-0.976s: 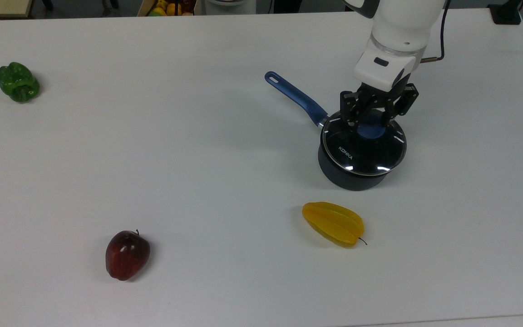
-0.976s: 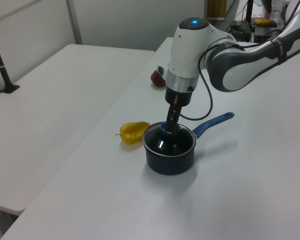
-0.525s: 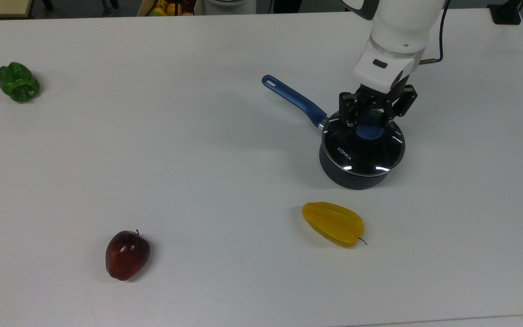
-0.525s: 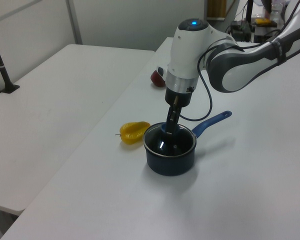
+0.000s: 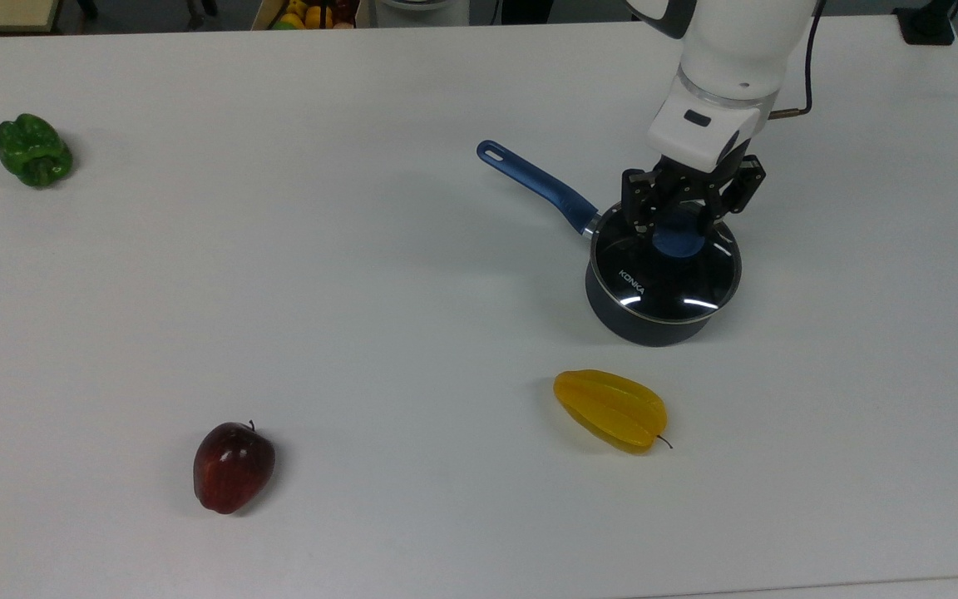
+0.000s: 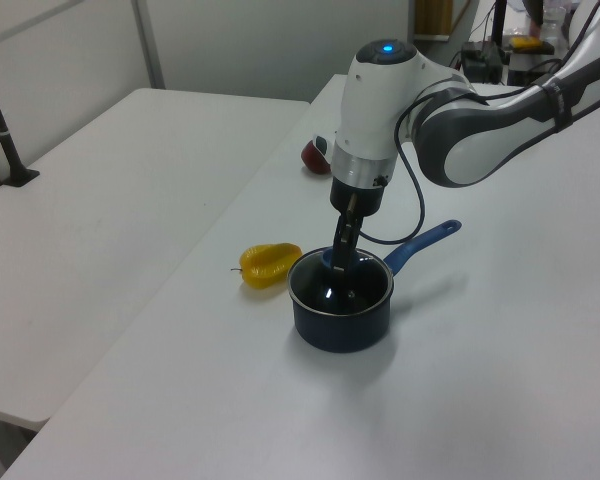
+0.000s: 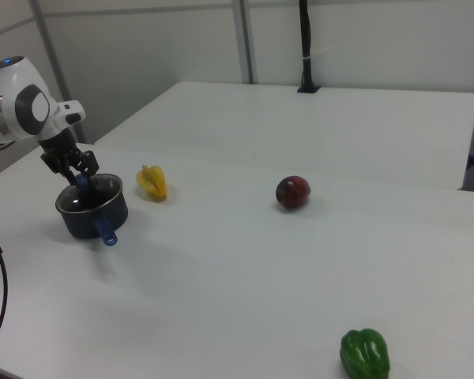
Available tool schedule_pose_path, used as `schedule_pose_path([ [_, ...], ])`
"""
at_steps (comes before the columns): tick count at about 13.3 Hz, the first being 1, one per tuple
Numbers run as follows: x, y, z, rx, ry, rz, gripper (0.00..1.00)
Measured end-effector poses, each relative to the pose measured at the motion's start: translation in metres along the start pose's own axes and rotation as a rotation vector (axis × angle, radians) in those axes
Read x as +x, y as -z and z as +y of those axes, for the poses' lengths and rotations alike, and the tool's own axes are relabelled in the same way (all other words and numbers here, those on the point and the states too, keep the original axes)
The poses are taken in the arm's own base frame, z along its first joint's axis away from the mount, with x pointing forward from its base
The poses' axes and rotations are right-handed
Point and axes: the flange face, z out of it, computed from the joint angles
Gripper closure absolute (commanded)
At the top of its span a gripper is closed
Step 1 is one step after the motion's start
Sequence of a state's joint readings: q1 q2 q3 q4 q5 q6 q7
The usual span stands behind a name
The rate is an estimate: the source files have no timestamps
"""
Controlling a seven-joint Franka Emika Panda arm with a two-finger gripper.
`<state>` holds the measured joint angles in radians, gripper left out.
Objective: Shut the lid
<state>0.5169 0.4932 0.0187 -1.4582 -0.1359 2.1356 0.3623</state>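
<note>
**Lid seated on the pan, hand at the knob**

The round clear glass lid with the thin metal rim (image 5: 664, 274) lies flat across the mouth of the dark saucepan (image 5: 649, 320), its rim following the pan's edge all round as far as I can see. It looks level, with no gap showing in the top view or the left view. The pan's blue handle (image 5: 535, 185) runs away toward the top view's upper left.

The robot's black two-finger hand (image 5: 680, 223) comes straight down over the lid's middle, with a finger either side of the blue central knob (image 5: 678, 240). So the lid sits directly beneath the hand, and the knob lies between the fingers. They stand close against the knob, but whether they grip it or have let go I cannot tell.

To my eye the closing is all but done; what remains would be parting the fingers and rising straight up, so the lid is not dragged off its seat.

A yellow starfruit (image 5: 611, 409) lies on the white bench (image 5: 362, 291), near the pan.
</note>
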Motion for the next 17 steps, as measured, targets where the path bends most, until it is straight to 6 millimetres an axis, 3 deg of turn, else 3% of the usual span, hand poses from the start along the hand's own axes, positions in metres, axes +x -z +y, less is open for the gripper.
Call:
schedule_pose_path([
  [1,0.0,-0.001,0.0,0.0,0.0,-0.001,0.34],
  [3,0.0,-0.001,0.0,0.0,0.0,-0.001,0.04],
  [4,0.0,-0.001,0.0,0.0,0.001,-0.001,0.0],
  [5,0.0,-0.001,0.0,0.0,0.0,-0.001,0.0],
  [8,0.0,-0.001,-0.001,0.0,-0.021,-0.001,0.17],
  [9,0.0,0.0,-0.001,0.001,-0.023,-0.001,0.18],
  [17,0.0,0.011,-0.001,0.015,-0.047,0.005,0.18],
])
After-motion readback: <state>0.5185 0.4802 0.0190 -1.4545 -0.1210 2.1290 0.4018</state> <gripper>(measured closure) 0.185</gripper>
